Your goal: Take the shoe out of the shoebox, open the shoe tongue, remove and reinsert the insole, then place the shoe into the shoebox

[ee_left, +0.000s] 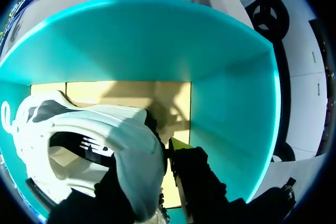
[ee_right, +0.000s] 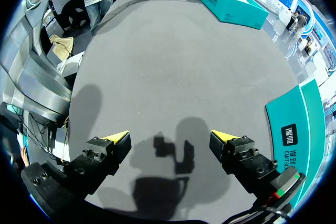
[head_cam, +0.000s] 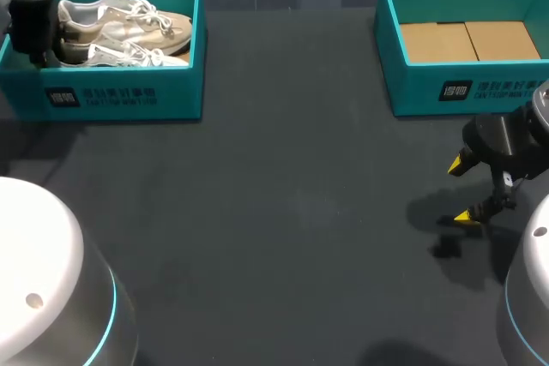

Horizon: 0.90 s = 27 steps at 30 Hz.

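The left teal shoebox (head_cam: 129, 96) at the table's far left holds two white and beige sneakers (head_cam: 129, 27). My left arm (head_cam: 33, 15) comes down into that box at the shoes' heel end. In the left wrist view the white shoe (ee_left: 105, 129) has its heel wall between the fingers of my left gripper (ee_left: 152, 156). One yellow-tipped finger (ee_left: 178, 144) presses the outside of the heel and the other sits inside the shoe, so the gripper is shut on it. My right gripper (head_cam: 463, 190) hangs open and empty over the table at the right (ee_right: 169, 137).
A second teal shoebox (head_cam: 412, 83) stands at the far right with only its cardboard floor (head_cam: 467, 40) showing. Its near wall (ee_right: 296, 129) is just beside my right gripper. Dark table surface (head_cam: 283, 212) stretches between the two boxes.
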### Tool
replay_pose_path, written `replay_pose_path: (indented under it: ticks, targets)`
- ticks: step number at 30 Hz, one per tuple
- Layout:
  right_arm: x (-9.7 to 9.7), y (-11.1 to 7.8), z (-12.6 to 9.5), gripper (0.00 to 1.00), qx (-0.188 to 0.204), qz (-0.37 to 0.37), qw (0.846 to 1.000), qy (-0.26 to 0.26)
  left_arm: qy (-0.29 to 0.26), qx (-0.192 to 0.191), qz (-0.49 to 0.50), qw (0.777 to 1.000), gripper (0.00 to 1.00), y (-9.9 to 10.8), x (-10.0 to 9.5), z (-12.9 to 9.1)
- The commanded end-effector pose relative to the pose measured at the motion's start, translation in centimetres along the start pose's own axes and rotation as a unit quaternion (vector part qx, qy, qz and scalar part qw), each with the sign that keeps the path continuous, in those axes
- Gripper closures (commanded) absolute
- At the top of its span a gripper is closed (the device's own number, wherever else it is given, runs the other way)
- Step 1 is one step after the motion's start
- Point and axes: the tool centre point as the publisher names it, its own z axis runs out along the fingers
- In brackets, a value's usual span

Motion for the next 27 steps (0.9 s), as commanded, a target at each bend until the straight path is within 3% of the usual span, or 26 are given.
replay_pose_path:
  ticks: [1, 13, 27]
  targets:
    - [0.2, 0.0, 0.0, 0.00, 0.000, 0.000, 1.000, -0.001, -0.004, -0.001, 0.006, 1.000, 1.00, -0.5, 0.6, -0.8]
    - [0.2, 0.0, 0.0, 0.00, 0.000, 0.000, 1.000, -0.001, -0.022, 0.005, -0.011, 1.000, 1.00, -0.4, 2.4, -3.4]
    - [0.2, 0.0, 0.0, 0.00, 0.000, 0.000, 1.000, -0.001, -0.032, -0.021, -0.059, 0.997, 1.00, 1.4, 2.5, -7.9]
